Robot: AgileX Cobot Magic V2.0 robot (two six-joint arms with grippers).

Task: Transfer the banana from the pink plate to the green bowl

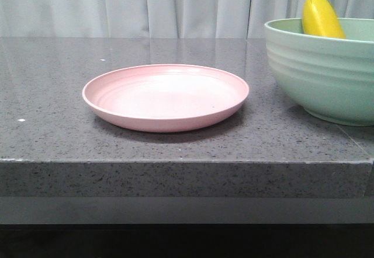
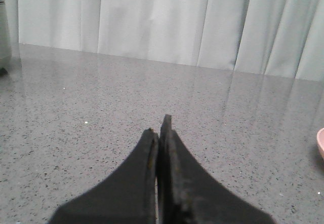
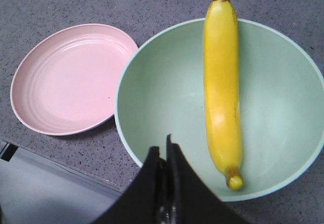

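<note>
The yellow banana (image 1: 322, 17) lies inside the pale green bowl (image 1: 327, 77) at the table's right, one end leaning over the rim. It also shows in the right wrist view (image 3: 223, 89), lying across the bowl (image 3: 167, 107). The pink plate (image 1: 165, 96) sits bare at the table's middle; it also shows in the right wrist view (image 3: 68, 77) and as a sliver of rim in the left wrist view (image 2: 321, 143). My right gripper (image 3: 165, 148) is shut and empty above the bowl's near rim. My left gripper (image 2: 159, 127) is shut and empty over bare table. Neither gripper shows in the front view.
The grey speckled table (image 1: 52, 135) has its front edge close below the plate. White curtains (image 1: 146, 7) hang behind. A pale object (image 2: 4, 36) stands at the edge of the left wrist view.
</note>
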